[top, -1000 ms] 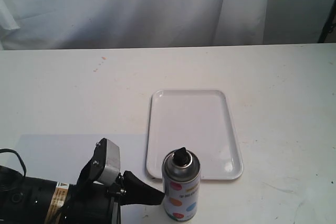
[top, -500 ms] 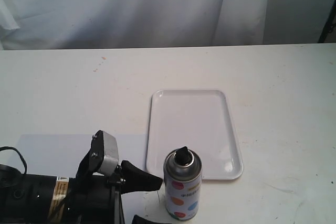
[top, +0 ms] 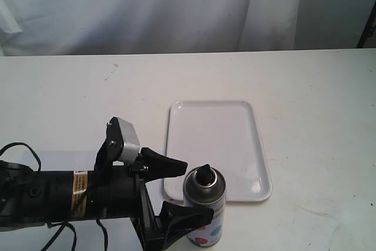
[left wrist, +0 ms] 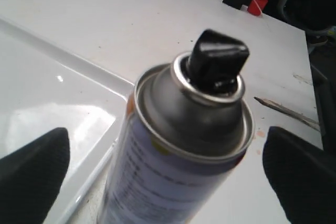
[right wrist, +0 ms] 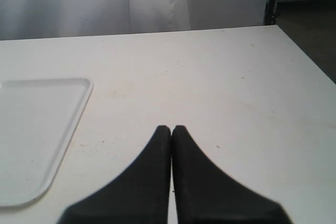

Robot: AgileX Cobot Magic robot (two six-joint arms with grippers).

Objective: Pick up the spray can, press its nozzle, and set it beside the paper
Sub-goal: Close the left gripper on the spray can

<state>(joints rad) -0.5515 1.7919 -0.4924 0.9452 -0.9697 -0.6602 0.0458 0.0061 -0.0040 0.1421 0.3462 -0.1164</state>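
Observation:
The spray can (top: 205,207) stands upright on the table just in front of the tray, its black nozzle (top: 204,174) on the silver dome. The left wrist view shows the can (left wrist: 173,150) and nozzle (left wrist: 216,56) close up. My left gripper (top: 195,189) is open and straddles the can, with one black finger (left wrist: 32,174) on each side and a gap to the can on both. The paper (top: 67,160) lies at the left, mostly hidden under my left arm. My right gripper (right wrist: 171,130) is shut on nothing above bare table and does not show in the exterior view.
A glossy white rimmed tray (top: 214,133) lies right behind the can, and its corner (right wrist: 31,129) shows in the right wrist view. A white curtain hangs behind the table. Small red and black items (left wrist: 247,1) sit past the table's edge.
My left gripper has risen and advanced to the right. Its fingers, earlier beside the can, now stand spread on either side of it. The can has stayed put.

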